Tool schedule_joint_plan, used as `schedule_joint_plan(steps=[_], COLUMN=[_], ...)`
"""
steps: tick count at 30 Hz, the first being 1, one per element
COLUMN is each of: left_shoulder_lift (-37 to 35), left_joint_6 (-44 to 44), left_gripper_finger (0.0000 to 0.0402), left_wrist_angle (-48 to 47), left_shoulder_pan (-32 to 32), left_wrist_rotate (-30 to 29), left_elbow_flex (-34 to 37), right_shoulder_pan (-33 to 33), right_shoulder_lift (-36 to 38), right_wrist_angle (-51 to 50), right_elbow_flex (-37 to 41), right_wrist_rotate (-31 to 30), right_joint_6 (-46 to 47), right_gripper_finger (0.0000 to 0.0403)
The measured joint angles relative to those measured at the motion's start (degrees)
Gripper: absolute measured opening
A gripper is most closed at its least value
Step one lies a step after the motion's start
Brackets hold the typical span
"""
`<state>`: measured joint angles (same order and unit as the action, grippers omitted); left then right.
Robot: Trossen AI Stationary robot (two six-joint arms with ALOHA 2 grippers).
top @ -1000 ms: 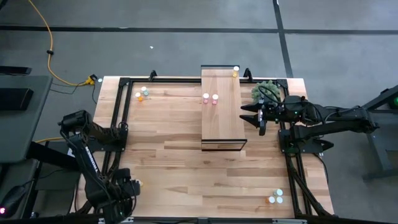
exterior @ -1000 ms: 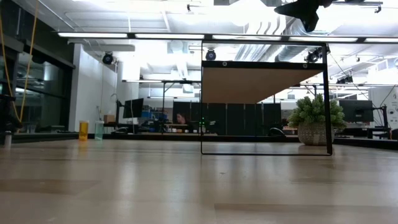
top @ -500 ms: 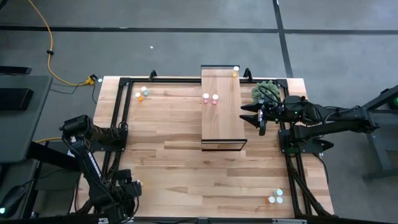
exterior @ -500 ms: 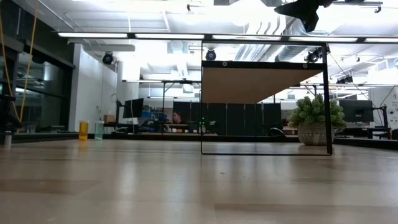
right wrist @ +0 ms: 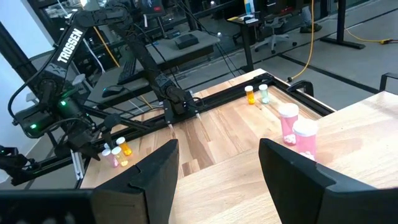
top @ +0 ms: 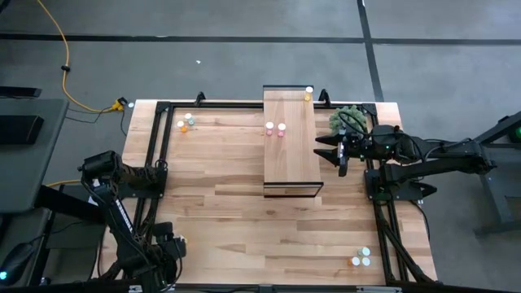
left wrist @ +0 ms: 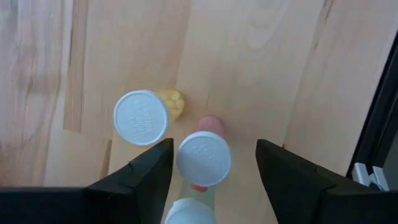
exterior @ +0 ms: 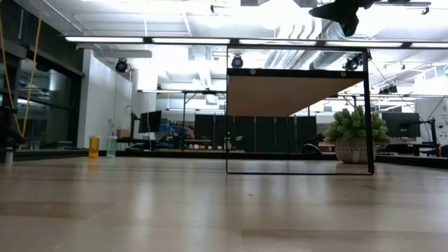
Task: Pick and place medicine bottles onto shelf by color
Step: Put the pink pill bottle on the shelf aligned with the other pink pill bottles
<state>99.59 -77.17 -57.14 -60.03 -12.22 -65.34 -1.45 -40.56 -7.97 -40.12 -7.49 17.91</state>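
Where overhead hides it: left claw (left wrist: 211, 163) fingers astride pink bottle (left wrist: 204, 158).

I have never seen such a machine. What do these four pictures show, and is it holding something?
These are two dark robot arms at a wooden table. One picture looks straight down from above, one looks level across the tabletop, and two come from cameras on the arms' wrists.

On the table stands a pale shelf with two pink bottles on top and a yellow one at its far end. More small bottles stand in groups near the table's corners.

The left end effector is low at the near left corner, its fingers on either side of a pink bottle with a white cap, not visibly gripping it yet. The right end effector waits open beside the shelf, holding nothing, near a small potted plant.
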Motion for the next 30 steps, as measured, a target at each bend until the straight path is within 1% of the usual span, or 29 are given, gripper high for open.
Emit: schedule_joint_plan(steps=[8, 15, 19, 23, 26, 30], left_shoulder_lift=[0.00, 0.00, -0.01, -0.17, -0.34, -2.03], left_joint_6=[2.39, 2.37, 2.36, 1.64, 0.23, 2.22], left_gripper_finger=[0.0162, 0.0134, 0.0120, 0.0109, 0.0109, 0.0112], left_wrist_angle=[0.02, 0.02, 0.01, 0.02, -0.17, 0.00], left_shoulder_pan=[0.00, 0.00, 0.02, 0.00, 0.33, 0.46], left_wrist_rotate=[-0.11, -0.16, 0.76, 1.08, 0.90, 1.10], left_elbow_flex=[0.00, 0.02, 0.02, 0.02, -0.54, -3.02], right_shoulder_pan=[0.00, -0.01, -0.02, -0.01, -0.02, 0.00], right_shoulder_lift=[0.00, 0.00, 0.02, 0.00, 0.00, 0.00], right_wrist_angle=[0.00, -0.01, -0.02, 0.00, 0.00, -0.02], right_elbow_flex=[0.00, 0.00, 0.00, 0.00, 0.00, 0.00], right_wrist_rotate=[-0.04, -0.09, -0.17, -0.17, -0.17, -0.16], right_joint_6=[0.00, 0.00, 0.00, 0.00, 0.00, 0.00], right_gripper_finger=[0.0213, 0.0213, 0.0213, 0.0213, 0.0213, 0.0213])
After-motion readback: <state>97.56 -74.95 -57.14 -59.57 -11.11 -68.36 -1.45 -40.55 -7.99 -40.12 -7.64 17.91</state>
